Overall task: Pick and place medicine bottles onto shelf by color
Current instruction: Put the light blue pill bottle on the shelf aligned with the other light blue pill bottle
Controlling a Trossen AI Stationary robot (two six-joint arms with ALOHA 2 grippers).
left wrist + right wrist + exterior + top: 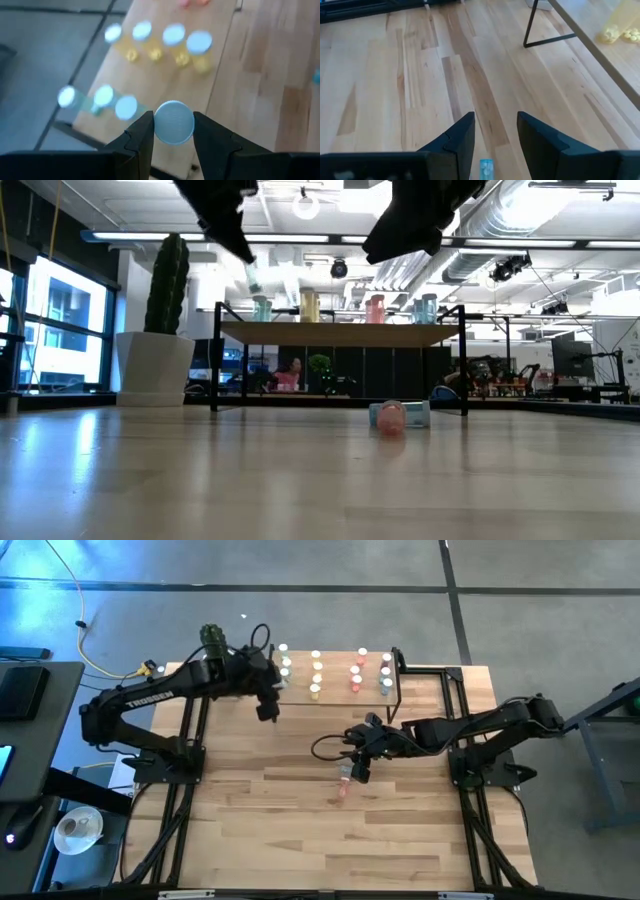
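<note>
Starting at your left, the left gripper (267, 700) hangs just off the shelf's (340, 690) left end, above the tabletop (280, 830). Your left wrist view shows its two dark fingers (142, 137) pinching a white-capped bottle (173, 122) by the cap, one finger on each side. In the low view that same bottle (252, 277) hangs tilted under the gripper, a pale green body, raised above the shelf top.

On the shelf you have the medicine bottles standing in colour groups: green ones (285, 662) at the left end, then yellow (316, 675), then pink-red (357, 673), then pale bluish ones (386, 672) at the right end (three green caps and four yellow ones show beyond the fingers in the left wrist view). From table height the groups show upright along the shelf top.

Further right, the right gripper (357, 766) hovers over the middle of the table, in front of the shelf, its fingers spread apart with nothing between them. A pink-red bottle (343, 786) lies on its side on the wood just beside it, and the low view shows a pale bluish bottle (417, 414) lying against it. In the right wrist view a bluish bottle (485, 168) sits on the wood between the parted fingers
</note>
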